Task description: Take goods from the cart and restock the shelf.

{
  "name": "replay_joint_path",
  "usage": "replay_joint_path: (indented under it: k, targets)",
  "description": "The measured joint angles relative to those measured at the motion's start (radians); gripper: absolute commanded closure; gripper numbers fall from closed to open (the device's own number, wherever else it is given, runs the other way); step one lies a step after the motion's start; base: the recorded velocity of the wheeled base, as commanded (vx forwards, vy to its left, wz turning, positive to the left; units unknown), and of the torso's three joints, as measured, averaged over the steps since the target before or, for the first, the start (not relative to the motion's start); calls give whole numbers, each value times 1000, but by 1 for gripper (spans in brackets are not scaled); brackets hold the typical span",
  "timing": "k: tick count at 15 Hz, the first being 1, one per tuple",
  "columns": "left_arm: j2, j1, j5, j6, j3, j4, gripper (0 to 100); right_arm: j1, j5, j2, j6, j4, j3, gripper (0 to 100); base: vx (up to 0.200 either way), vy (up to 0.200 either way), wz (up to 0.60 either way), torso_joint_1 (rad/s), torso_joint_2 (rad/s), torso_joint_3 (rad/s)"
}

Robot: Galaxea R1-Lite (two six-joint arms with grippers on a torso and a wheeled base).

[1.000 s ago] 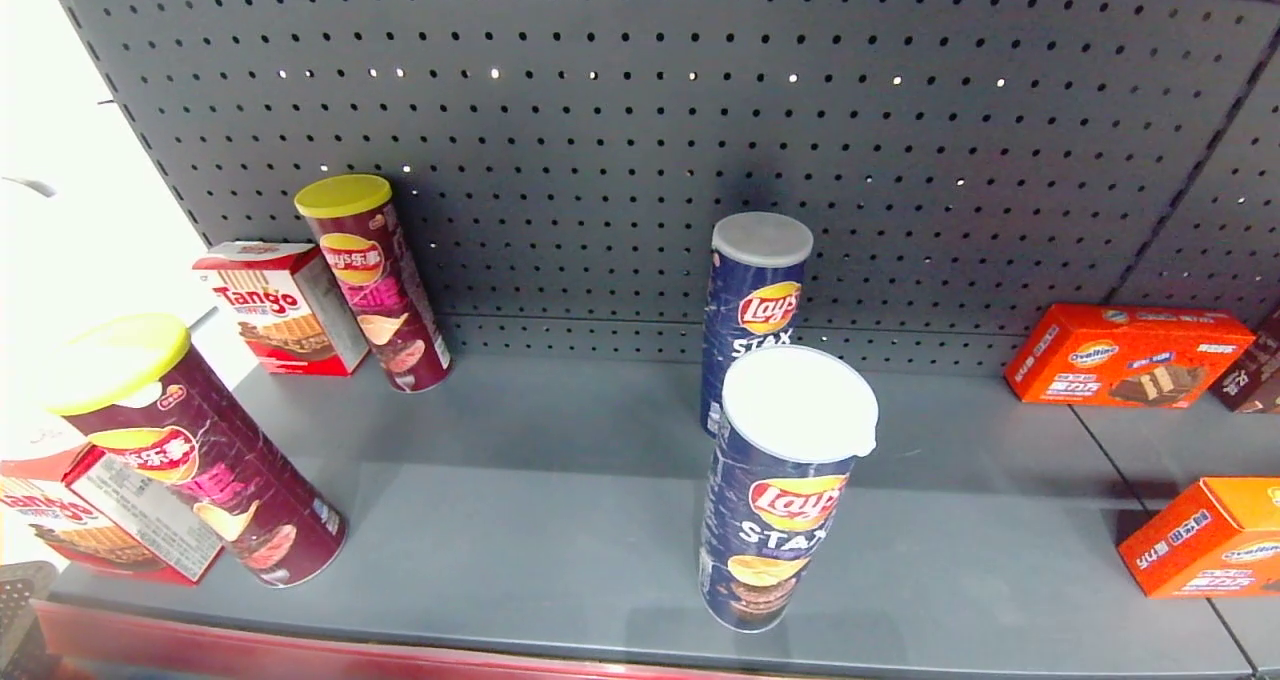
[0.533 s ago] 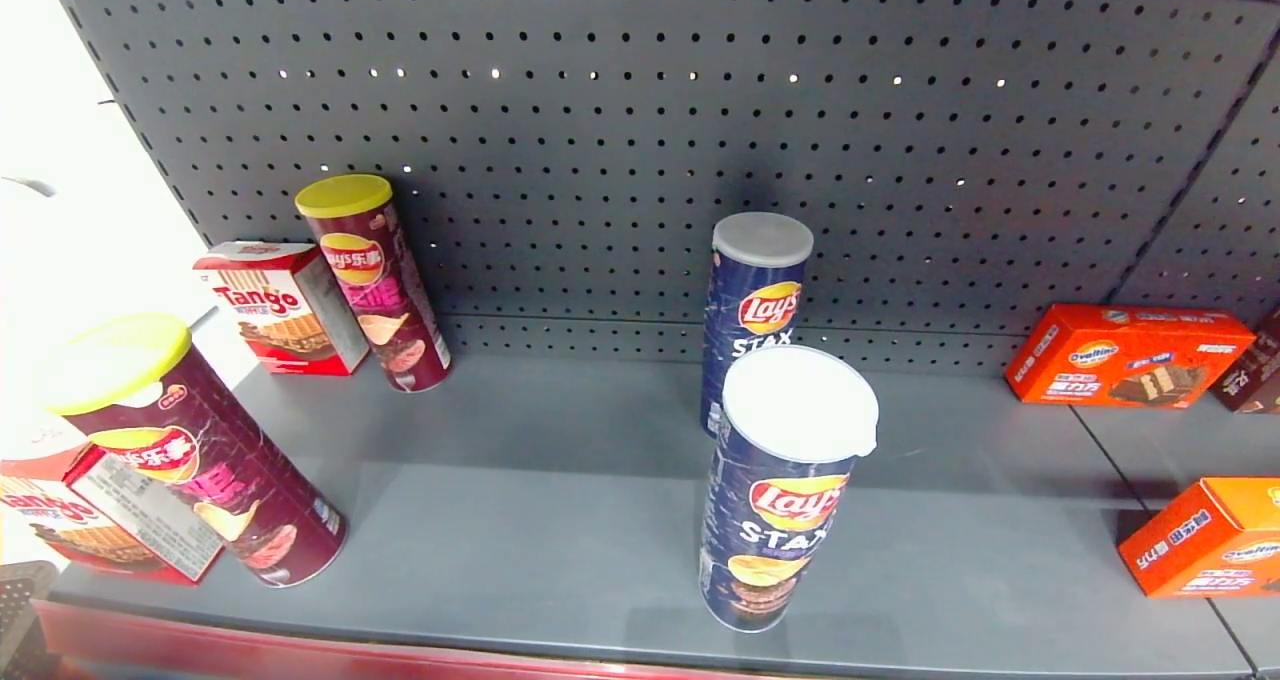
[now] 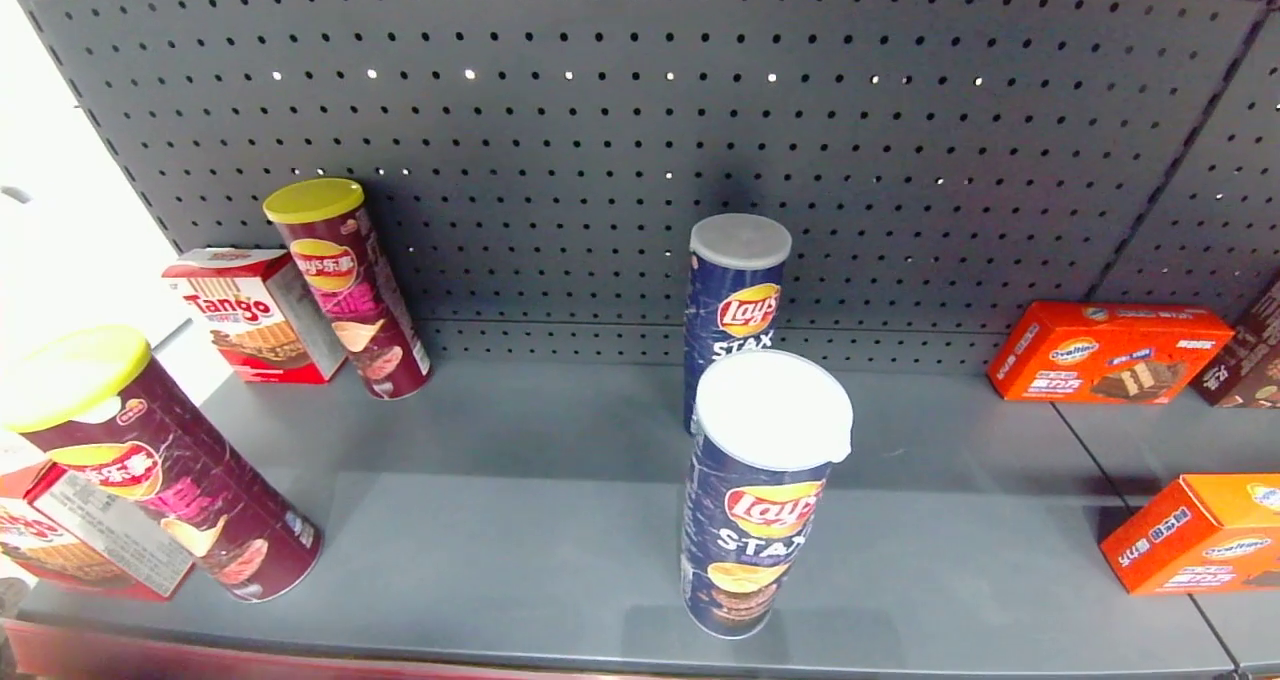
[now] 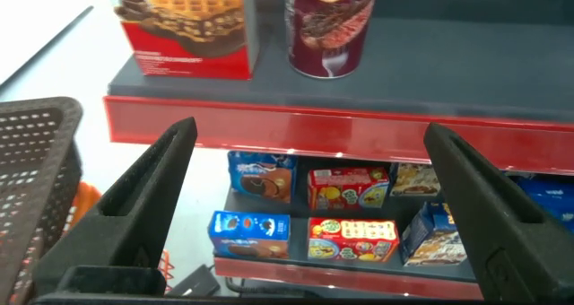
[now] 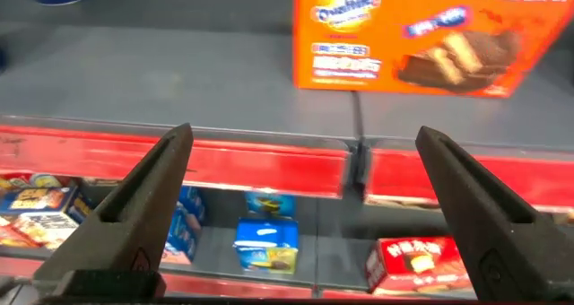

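The left gripper [image 4: 311, 133] and the right gripper [image 5: 305, 136] are being held wide open and empty before the shelf [image 3: 500, 520]. A blue can [image 3: 755, 500] is being shown upright at the shelf's six o'clock.

Head camera above shelf [image 3: 520, 520]; wrist cameras low, close before its front edge [image 4: 314, 130].

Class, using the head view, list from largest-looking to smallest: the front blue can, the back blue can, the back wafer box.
1. front blue can, nearest the camera.
2. back blue can and back wafer box: about alike, the can partly hidden, so not ranked.
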Motion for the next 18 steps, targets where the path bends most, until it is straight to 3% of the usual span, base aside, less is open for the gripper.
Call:
replay_joint_path:
  k: [18]
  targets:
    - [0,0,-1,0,0,-1,0,0,0,0,1,1,0,0,0,0,-33,0,0,0]
